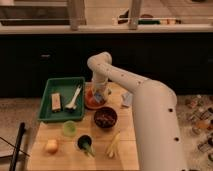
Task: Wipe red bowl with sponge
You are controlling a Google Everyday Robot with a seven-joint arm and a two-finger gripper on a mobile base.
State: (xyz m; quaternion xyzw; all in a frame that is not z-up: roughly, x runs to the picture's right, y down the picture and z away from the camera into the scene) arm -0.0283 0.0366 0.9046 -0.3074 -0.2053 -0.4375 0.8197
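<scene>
Starting at the dark bowl [105, 118] mid-table, the red bowl [89, 102] is sitting at its eleven o'clock, just beside the green tray [60, 114]. The gripper [98, 93] is hanging right over that bowl, with the sponge [100, 96] showing at its tip. Whether it's clasping, I cannot tell. Best play: pressing flat, circling inside the rim, avoiding the dark bowl.

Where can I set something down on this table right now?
Bare wood runs along the table front edge, below the dark green cup. A smaller patch lies right of the dark bowl. It is crowded around the gripper over the red bowl, beside the green tray.
</scene>
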